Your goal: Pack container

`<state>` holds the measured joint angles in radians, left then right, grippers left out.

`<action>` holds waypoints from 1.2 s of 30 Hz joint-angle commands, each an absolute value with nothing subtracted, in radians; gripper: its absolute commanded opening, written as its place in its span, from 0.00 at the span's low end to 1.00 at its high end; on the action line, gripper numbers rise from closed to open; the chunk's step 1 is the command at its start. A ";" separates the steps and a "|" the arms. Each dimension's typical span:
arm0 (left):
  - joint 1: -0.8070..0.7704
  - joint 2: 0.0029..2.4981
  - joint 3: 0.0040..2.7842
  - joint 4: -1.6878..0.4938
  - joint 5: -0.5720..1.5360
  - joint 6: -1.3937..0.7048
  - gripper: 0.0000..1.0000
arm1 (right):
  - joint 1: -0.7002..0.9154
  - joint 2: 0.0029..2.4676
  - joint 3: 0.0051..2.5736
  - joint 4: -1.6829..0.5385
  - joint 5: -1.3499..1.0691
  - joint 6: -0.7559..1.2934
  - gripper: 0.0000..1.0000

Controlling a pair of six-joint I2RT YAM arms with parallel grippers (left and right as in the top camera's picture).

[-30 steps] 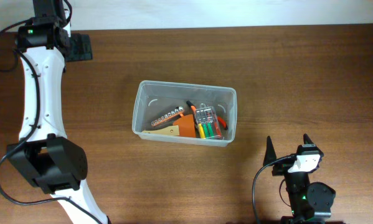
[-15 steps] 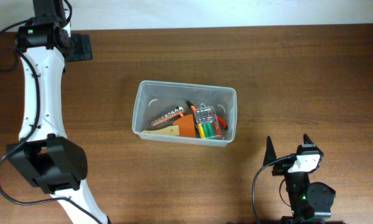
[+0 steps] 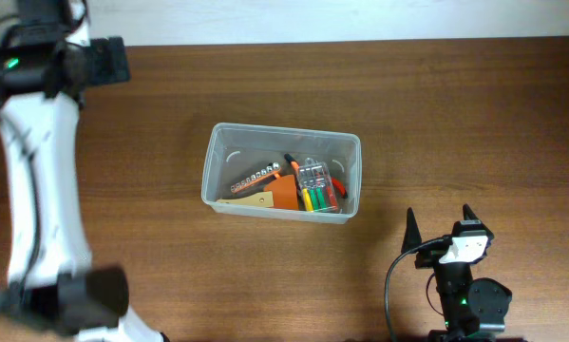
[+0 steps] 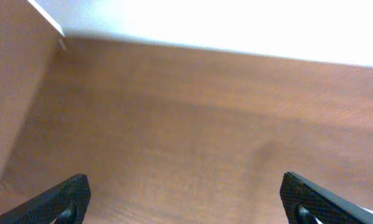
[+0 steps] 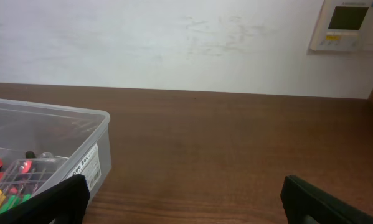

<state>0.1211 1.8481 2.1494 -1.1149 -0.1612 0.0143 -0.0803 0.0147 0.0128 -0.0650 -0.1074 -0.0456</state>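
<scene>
A clear plastic container (image 3: 218, 161) stands at the table's middle. It holds a set of screwdrivers with orange, yellow and green handles (image 3: 314, 190), a row of metal bits (image 3: 252, 179) and an orange and tan piece (image 3: 276, 196). The container also shows at the left of the right wrist view (image 5: 61, 134). My right gripper (image 3: 440, 226) is open and empty near the front edge, to the right of the container. My left gripper (image 4: 186, 196) is open and empty over bare wood at the far back left; in the overhead view its arm (image 3: 37, 142) is blurred.
The table's back edge meets a white wall (image 5: 174, 43). A wall thermostat (image 5: 347, 23) shows at the upper right of the right wrist view. The wooden tabletop (image 3: 455, 114) spreads around the container.
My left arm has swung to the left and is blurred in motion. The right arm and the container have not moved.
</scene>
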 commanded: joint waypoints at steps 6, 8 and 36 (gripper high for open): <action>0.127 1.539 2.130 -1.059 -0.050 0.011 0.99 | -0.072 0.003 0.006 -0.064 -0.123 -0.048 0.99; 0.127 1.491 2.083 -1.035 -0.043 0.011 0.99 | -0.072 0.003 0.006 -0.064 -0.123 -0.048 0.99; 0.109 0.479 0.518 -0.212 0.128 0.010 0.99 | -0.072 0.003 0.006 -0.064 -0.123 -0.048 0.99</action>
